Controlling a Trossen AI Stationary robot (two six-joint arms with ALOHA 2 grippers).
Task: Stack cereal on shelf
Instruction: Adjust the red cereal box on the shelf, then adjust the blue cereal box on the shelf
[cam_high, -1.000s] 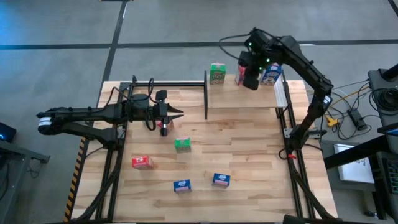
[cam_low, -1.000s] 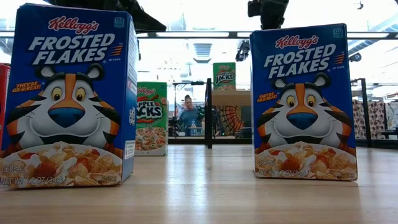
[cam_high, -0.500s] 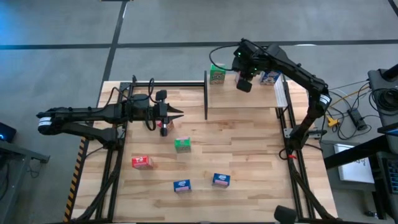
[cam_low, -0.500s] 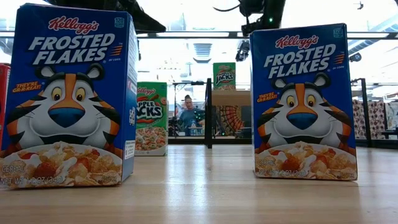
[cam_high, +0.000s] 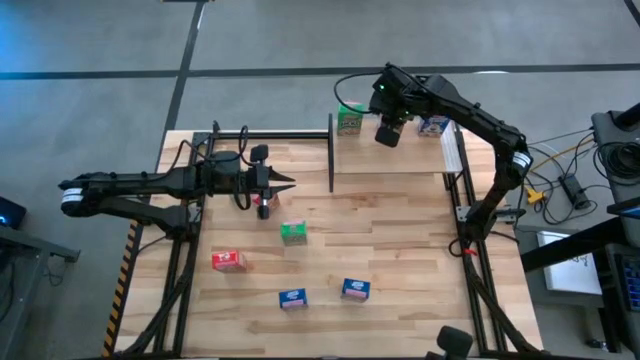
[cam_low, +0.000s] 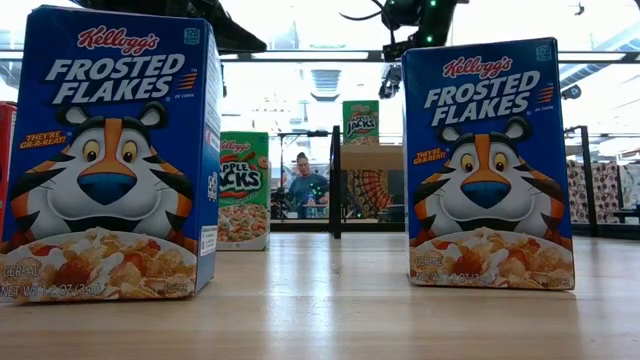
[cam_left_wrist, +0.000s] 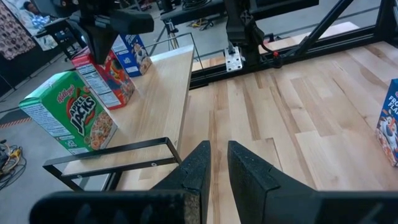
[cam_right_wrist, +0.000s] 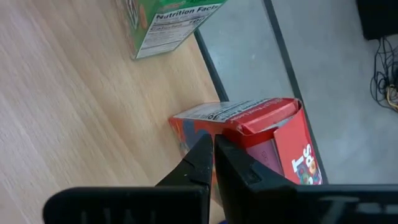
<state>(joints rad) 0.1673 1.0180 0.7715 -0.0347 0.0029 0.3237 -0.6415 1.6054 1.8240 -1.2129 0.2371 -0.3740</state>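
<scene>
Left gripper (cam_high: 288, 181) hangs over the plank tabletop (cam_high: 400, 240), unmoved over the past second; fingers narrow, nearly together, holding nothing visible. A red box sits just beneath its tip. Loose small cardboard cereal boxes lie mid-table: red (cam_high: 227, 260), green (cam_high: 293, 232), two blue (cam_high: 292, 298) (cam_high: 355, 289).

Light-wood shelf panel with black posts (cam_high: 400, 155) carries a green box (cam_high: 349, 119), a glossy red box (cam_right_wrist: 273, 134) and a blue one (cam_high: 434, 125).

Right gripper (cam_high: 388, 133) has shifted leftward along the shelf from beside the blue box and pinched fully shut, empty, just above the red box's opened top flap. Judgement: red box placed; three shelved.
</scene>
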